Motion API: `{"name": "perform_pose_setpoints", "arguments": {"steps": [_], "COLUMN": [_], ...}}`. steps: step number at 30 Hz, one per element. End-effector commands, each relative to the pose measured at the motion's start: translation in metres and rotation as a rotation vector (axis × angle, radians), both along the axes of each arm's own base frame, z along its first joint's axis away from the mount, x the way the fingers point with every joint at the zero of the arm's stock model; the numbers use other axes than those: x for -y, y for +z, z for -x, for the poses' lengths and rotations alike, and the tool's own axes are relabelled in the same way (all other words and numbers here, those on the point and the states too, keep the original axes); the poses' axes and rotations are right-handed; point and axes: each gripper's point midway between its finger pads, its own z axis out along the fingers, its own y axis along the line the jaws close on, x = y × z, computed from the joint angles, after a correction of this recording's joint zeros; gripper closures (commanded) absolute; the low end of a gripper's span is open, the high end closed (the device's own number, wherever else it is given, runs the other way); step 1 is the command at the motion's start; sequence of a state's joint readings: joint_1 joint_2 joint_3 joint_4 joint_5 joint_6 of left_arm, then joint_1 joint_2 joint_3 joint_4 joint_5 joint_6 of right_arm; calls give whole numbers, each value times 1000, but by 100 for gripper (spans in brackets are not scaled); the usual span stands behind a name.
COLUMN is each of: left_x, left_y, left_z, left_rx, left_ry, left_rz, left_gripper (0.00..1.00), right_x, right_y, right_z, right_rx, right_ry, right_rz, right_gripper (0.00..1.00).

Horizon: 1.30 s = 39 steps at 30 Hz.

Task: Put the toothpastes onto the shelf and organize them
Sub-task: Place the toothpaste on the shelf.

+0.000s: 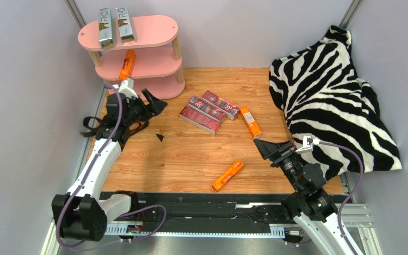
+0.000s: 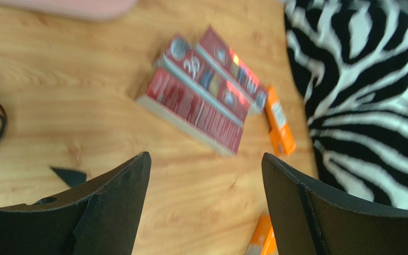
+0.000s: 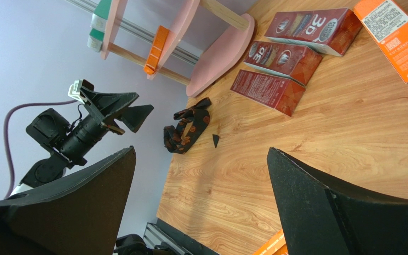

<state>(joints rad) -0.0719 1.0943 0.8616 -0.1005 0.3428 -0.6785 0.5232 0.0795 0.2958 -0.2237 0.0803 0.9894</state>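
The pink shelf [image 1: 153, 32] stands at the back left. Two silver-grey toothpastes [image 1: 105, 27] [image 1: 124, 24] lie on its top board, and an orange one [image 1: 127, 65] on the middle board. Three dark red cartons [image 1: 206, 111] lie side by side mid-table, with an orange carton [image 1: 250, 122] at their right. Another orange carton [image 1: 228, 176] lies near the front edge. My left gripper [image 1: 155, 103] hangs open and empty in front of the shelf, facing the red cartons [image 2: 201, 90]. My right gripper [image 1: 264, 147] is open and empty beside the cloth, with the near orange carton just below it.
A zebra-print cloth [image 1: 334, 90] covers the right side of the table. A black strap [image 1: 91, 127] lies by the left arm, and a small black triangular scrap [image 1: 159, 137] on the wood. Grey walls close in on the left, back and right.
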Motion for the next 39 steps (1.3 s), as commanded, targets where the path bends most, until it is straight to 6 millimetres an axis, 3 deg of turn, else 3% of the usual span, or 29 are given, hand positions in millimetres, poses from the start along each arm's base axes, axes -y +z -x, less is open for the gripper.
{"name": "perform_pose_setpoints", "arguments": {"steps": [1, 5, 6, 9, 13, 23, 26, 34, 39], "left_x": [33, 73, 91, 112, 148, 198, 200, 231, 247], "left_y": [-24, -39, -45, -59, -81, -130, -136, -136, -148], "left_z": [35, 59, 70, 82, 114, 178, 185, 212, 227], "left_rx": [-72, -88, -97, -118, -167, -250, -265, -248, -274], "left_ry": [-196, -348, -415, -478, -623, -814, -809, -904, -956], "left_rz": [-186, -248, -264, -324, -398, -558, -587, -604, -627], "left_gripper": [15, 16, 16, 16, 16, 17, 17, 17, 17], "right_x": [2, -3, -4, -6, -5, -5, -5, -3, 2], "right_y": [8, 5, 3, 0, -2, -7, -10, -12, -12], "right_z": [1, 0, 0, 0, 0, -1, -1, -1, 2], "right_rx": [0, -15, -23, -37, -43, -55, -56, -61, -61], "right_ry": [-6, 14, 17, 26, 25, 20, 16, 8, -4], "right_rz": [22, 23, 26, 25, 28, 25, 25, 28, 26], "right_gripper": [0, 0, 0, 0, 0, 0, 0, 0, 0]}}
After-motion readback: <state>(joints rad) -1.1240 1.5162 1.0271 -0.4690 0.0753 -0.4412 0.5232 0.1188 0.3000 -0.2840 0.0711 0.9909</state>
